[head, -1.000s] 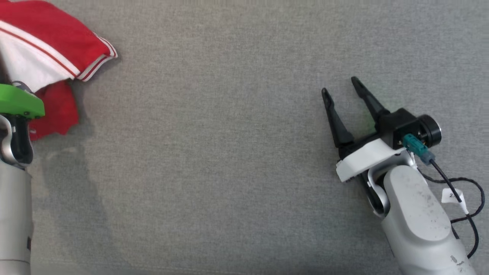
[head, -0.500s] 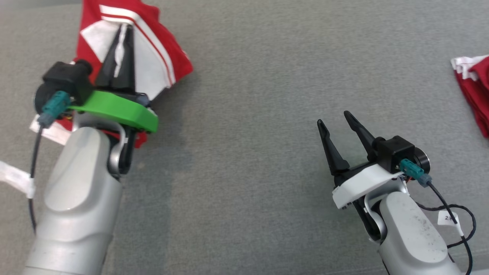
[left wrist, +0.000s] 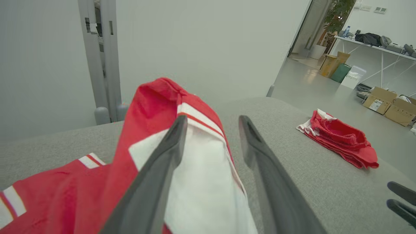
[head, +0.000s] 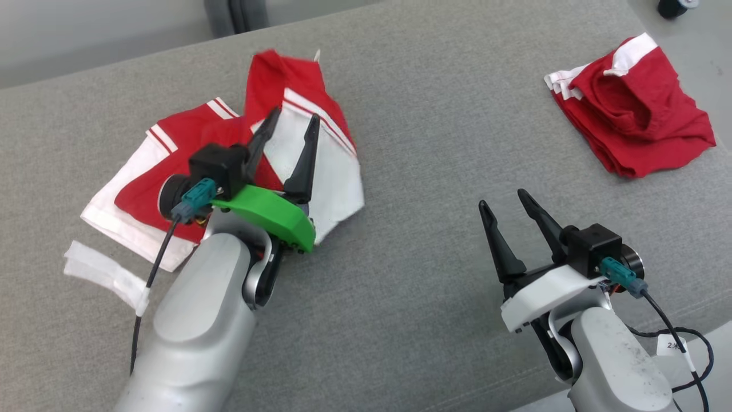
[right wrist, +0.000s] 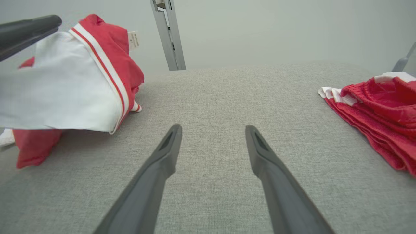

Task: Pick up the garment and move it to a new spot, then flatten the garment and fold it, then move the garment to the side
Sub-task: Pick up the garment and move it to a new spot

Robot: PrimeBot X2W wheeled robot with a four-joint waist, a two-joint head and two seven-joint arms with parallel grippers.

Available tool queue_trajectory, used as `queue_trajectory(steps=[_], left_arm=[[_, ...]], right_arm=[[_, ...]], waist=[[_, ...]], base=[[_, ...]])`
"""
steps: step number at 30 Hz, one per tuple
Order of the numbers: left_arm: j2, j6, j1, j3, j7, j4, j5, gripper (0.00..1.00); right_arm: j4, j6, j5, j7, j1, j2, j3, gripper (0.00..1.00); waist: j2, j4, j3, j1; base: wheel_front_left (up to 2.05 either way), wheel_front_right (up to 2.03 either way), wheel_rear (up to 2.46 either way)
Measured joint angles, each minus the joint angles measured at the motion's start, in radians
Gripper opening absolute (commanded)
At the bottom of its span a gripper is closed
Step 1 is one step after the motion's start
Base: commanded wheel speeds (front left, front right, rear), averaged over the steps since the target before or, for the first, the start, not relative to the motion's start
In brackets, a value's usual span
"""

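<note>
Left gripper [head: 294,116]: fingers spread well apart, nothing pinched. It sits over the red-and-white garment [head: 337,171] with its tips pointing toward the far edge. In the left wrist view [left wrist: 213,118] white cloth of the garment [left wrist: 198,156] shows in the gap. The left finger overlaps the fabric; contact cannot be confirmed. The garment lies crumpled at the left of the grey fabric surface [head: 434,131], with a red peak standing up beyond the fingertips. From the right wrist view its white panel [right wrist: 65,84] is raised off the surface, with shadow beneath. Right gripper [head: 502,199]: fingers wide apart and empty, low over bare surface, well apart from the garment; same reading along its own fingers [right wrist: 213,127]. A second red garment [head: 635,131], folded into a compact stack, lies at the far right near the surface's edge.
</note>
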Motion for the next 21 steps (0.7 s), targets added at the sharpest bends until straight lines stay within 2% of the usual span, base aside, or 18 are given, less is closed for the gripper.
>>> queue_trajectory(steps=[3,9,18,21], left_arm=[[-0.003,0.021,0.042,0.05,0.0,-0.006,0.04,1.0],[0.019,0.044,0.163,0.168,-0.002,-0.055,0.117,1.0],[0.03,0.05,0.422,0.342,-0.002,-0.184,0.227,1.0],[0.013,0.043,0.517,0.38,-0.002,-0.232,0.25,1.0]], right_arm=[[0.002,0.0,0.005,0.0,0.011,0.0,-0.012,1.0],[0.008,0.0,0.005,0.0,0.023,0.001,-0.029,1.0],[0.044,0.0,0.003,0.0,0.104,0.001,-0.052,1.0],[0.058,0.0,0.007,0.0,0.134,0.001,-0.049,1.0]], waist=[[0.0,-0.003,-0.016,0.0],[-0.0001,0.04,-0.044,0.0],[-0.0001,0.11,-0.128,0.0],[0.0,0.131,-0.157,0.0]], base=[[0.0,0.0,0.0],[0.0,0.0,0.0],[0.0,0.0,0.0],[0.0,0.0,0.0]])
